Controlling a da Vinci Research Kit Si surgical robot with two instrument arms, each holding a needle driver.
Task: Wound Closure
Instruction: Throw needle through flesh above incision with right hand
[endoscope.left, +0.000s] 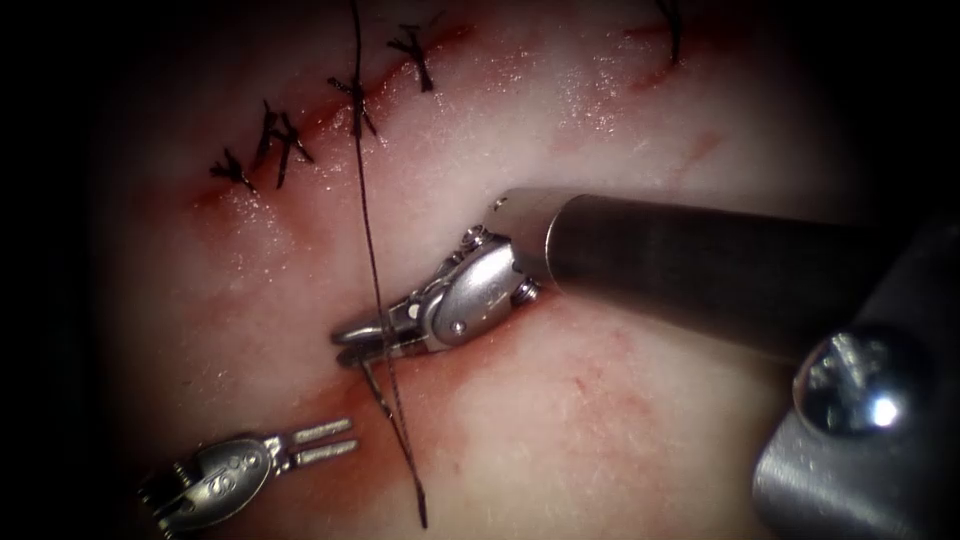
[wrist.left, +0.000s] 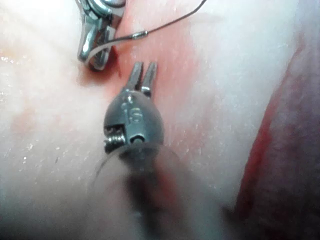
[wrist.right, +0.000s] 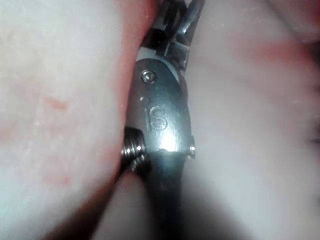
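My right tool (endoscope.left: 358, 345), the small silver wristed needle driver on the long grey shaft, has its jaws closed w/ the thin curved steel needle (wrist.left: 102, 47) between them; in the left wrist view the needle runs out of my jaws to its swaged end, where the thin dark suture thread (endoscope.left: 372, 260) joins, so the grip looks to be towards the tail, tho I can't tell exactly where along the curve. Needle looks clear of the pale, wet pork tissue (endoscope.left: 600, 420), not in it. The thread runs up past my tips across the reddened cut w/ its row of dark knotted stitches (endoscope.left: 280, 145), and a strand trails down below my tips. My left tool (endoscope.left: 325, 443), the matching silver driver, sits just below and left of the right tips, jaws narrowly parted, holding nothing. Risks, as I judge them: a grip this far back could let the needle swivel under load; the strand beside my tips could snag in the jaws or wrist; and the red fluid (endoscope.left: 420, 395) pooled under both tools makes slipping likelier.
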